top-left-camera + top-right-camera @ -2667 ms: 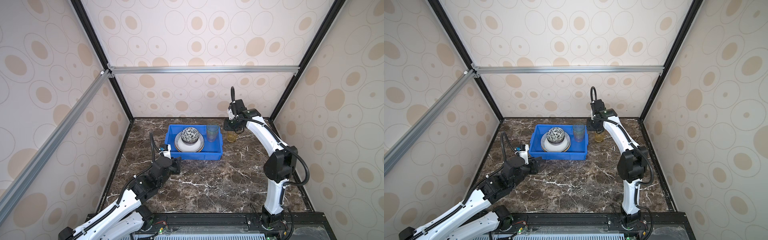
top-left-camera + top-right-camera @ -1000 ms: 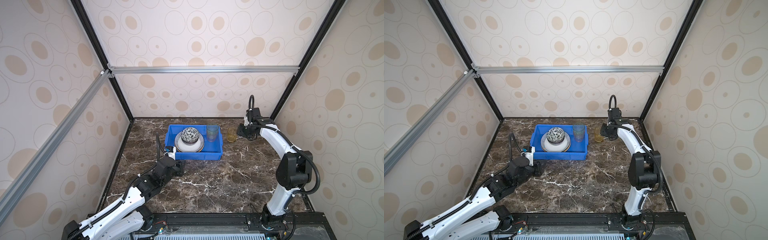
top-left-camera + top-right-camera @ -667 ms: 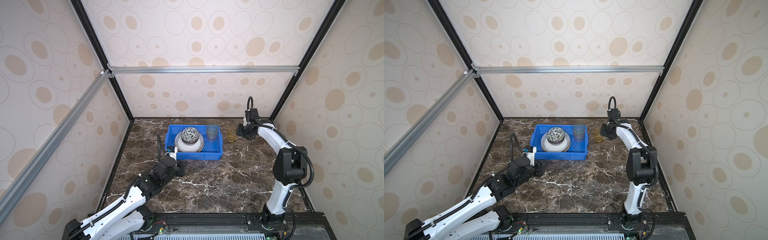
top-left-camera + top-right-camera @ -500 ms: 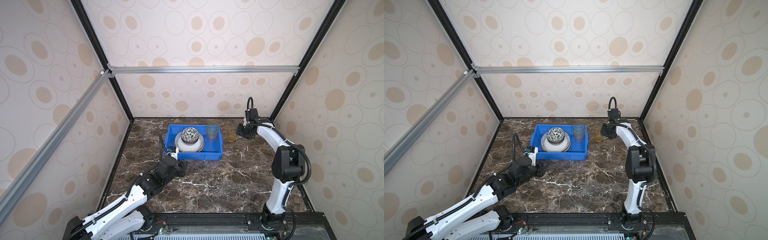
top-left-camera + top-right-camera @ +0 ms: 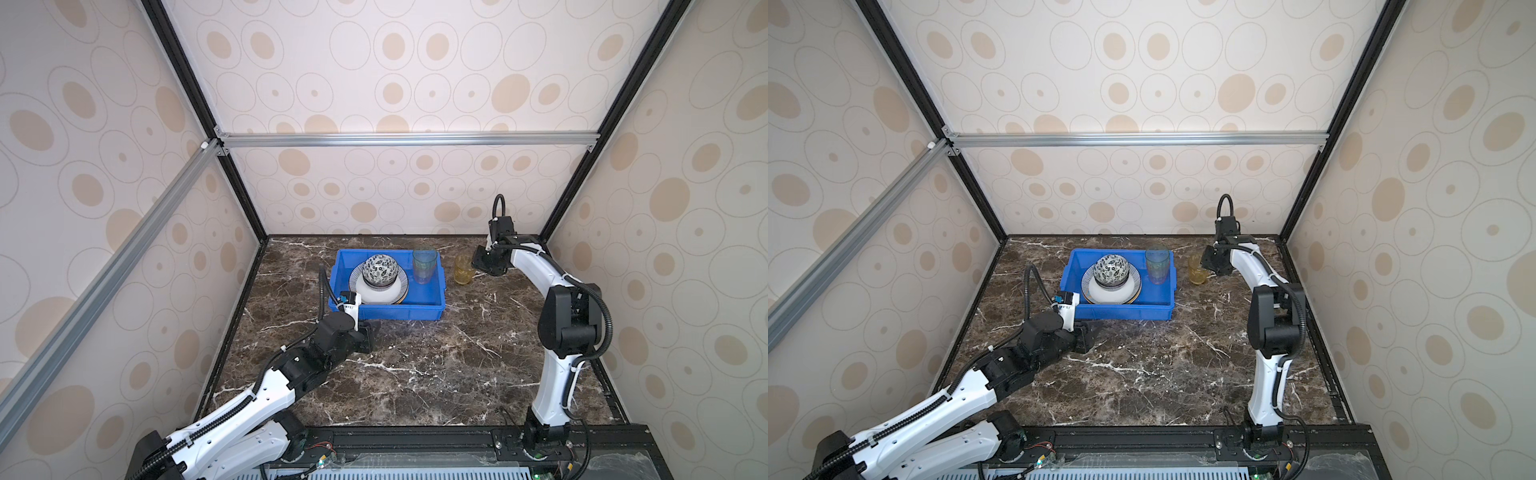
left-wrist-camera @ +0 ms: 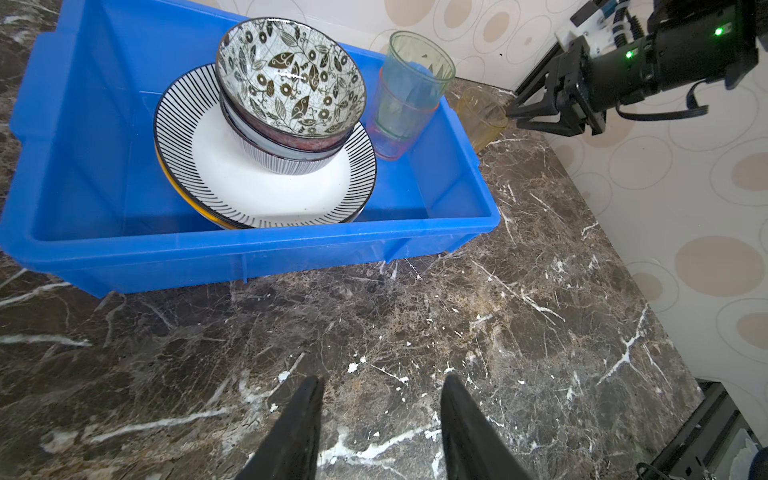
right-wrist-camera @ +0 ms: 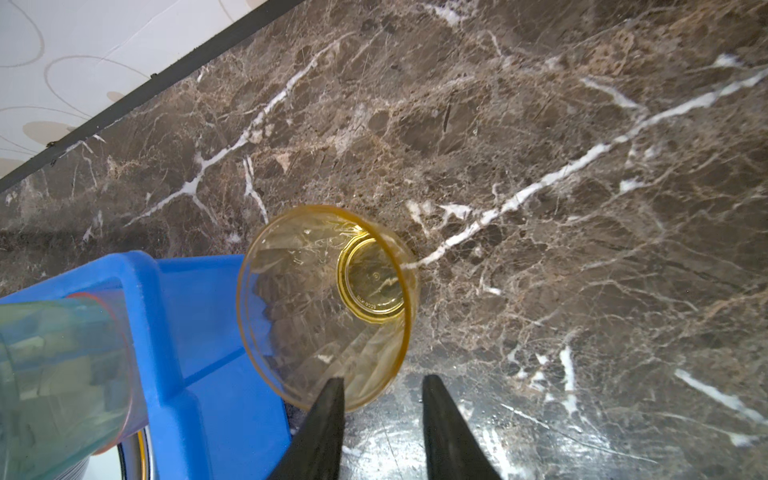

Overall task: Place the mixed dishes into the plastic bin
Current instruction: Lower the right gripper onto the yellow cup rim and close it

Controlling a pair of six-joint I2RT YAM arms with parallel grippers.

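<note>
Tumbler position relative to the right gripper

We find the yellow tumbler (image 7: pixel 328 299) upright on the counter (image 5: pixel 415 365), mouth up, just outside the end wall of the blue bin (image 5: pixel 386 313). It lies directly ahead of the right gripper (image 7: pixel 382 380), whose jaws stand partly apart and empty at the near rim. The left gripper (image 6: pixel 382 378), likewise apart and empty, sits well apart from it, in front of the bin.

Dark veined marble tabletop (image 5: pixel 415 374), circle-patterned walls (image 5: pixel 374 83), aluminium crossbar (image 5: pixel 407 139), black corner posts (image 5: pixel 244 195)
</note>
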